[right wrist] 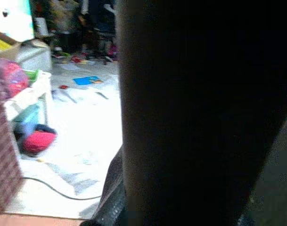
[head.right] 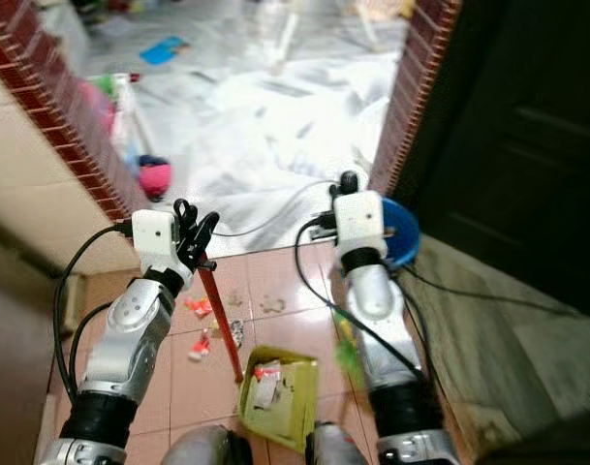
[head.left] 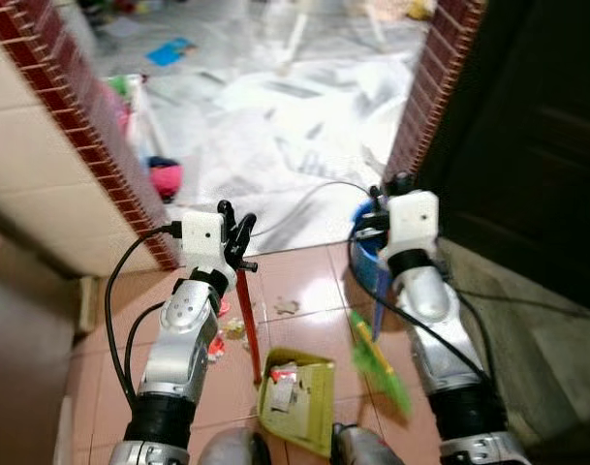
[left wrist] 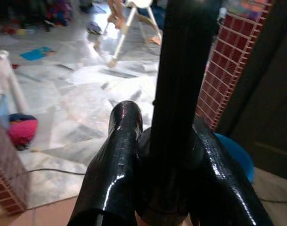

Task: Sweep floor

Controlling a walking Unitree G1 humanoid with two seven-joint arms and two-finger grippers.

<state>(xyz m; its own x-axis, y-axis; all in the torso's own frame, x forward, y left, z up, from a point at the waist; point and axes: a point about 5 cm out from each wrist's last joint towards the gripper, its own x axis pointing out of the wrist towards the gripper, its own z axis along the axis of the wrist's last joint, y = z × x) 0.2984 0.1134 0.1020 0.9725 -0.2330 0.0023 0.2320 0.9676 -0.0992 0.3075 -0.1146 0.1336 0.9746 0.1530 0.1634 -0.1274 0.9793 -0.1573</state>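
Two pincers raised. Left pincer (head.left: 238, 237) clamped on red dustpan handle (head.left: 250, 325); yellow-green dustpan (head.left: 299, 395) holding scraps sits on floor below. Right pincer (head.left: 384, 192) grips blue-handled green broom (head.left: 380, 360), fingers' spacing unclear. Litter (head.right: 200, 325) beneath left pincer.

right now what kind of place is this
Probably a doorway inside a home: red floor tiles meet a pale marble floor between brick-trimmed walls. Toys and a pink thing lie beyond. The left pincer holds a red-handled dustpan with scraps.
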